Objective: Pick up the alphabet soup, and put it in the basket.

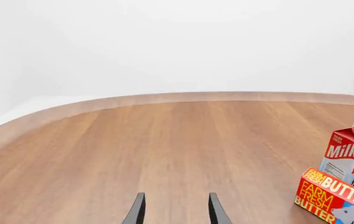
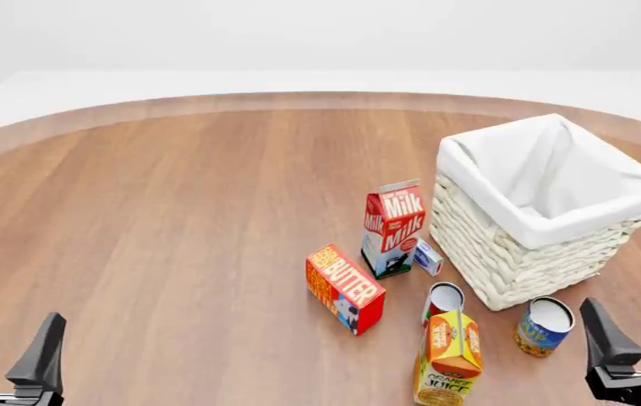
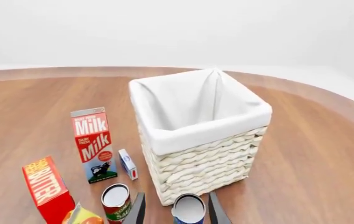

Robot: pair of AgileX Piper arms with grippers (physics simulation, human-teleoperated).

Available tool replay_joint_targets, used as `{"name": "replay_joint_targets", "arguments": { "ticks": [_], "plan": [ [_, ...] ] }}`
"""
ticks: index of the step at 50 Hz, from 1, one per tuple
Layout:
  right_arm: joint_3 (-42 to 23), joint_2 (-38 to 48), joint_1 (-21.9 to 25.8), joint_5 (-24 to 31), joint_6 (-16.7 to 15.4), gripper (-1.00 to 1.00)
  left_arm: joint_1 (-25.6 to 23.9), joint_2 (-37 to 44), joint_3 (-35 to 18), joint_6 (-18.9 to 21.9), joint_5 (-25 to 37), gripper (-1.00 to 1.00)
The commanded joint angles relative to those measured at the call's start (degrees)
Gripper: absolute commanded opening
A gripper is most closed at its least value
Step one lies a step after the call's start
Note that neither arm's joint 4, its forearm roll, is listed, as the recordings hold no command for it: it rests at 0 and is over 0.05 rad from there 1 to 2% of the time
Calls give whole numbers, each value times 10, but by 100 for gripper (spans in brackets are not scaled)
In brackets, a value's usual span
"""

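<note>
Step in hand, as I judge it: bring the right gripper (image 2: 634, 334) onto the alphabet soup (image 2: 544, 326). The can stands upright at lower right of the front view, just in front of the basket (image 2: 546, 254) and just left of the right gripper. In the right wrist view it sits at bottom centre, lined up with the gap between the spread fingers (image 3: 137, 210).

To do it well: descend straight and keep the jaws wide until they straddle the can body. Clamp below the rim, then lift clear of the basket wall before moving over its opening. Watch the second can (image 2: 442, 303), red-green label, close to the left; do not knock it.

Can appearance: short cylinder, pale silver top, blue and yellow-orange label.

Left gripper (image 2: 5, 348) hangs at lower left, jaws spread, holding nothing.
</note>
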Motion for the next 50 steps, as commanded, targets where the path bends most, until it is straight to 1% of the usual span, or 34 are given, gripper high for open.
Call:
{"name": "replay_joint_targets", "arguments": {
  "ticks": [1,5,7,9,23,27,33,44,50],
  "plan": [
    [16,58,-5,-42,-4,100,0,0,0,0,0,100],
    [24,62,-13,-48,-8,100,0,0,0,0,0,100],
    [27,68,-23,-55,-24,100,0,0,0,0,0,100],
    [26,75,-25,-60,-17,100,0,0,0,0,0,100],
    [50,141,-31,-126,-20,100,0,0,0,0,0,100],
    [59,170,-29,-157,-17,100,0,0,0,0,0,100],
    [61,201,-25,-183,-19,100,0,0,0,0,0,100],
    [82,266,-35,-257,-21,100,0,0,0,0,0,100],
    [87,293,-41,-283,-21,100,0,0,0,0,0,100]
  ]
}}
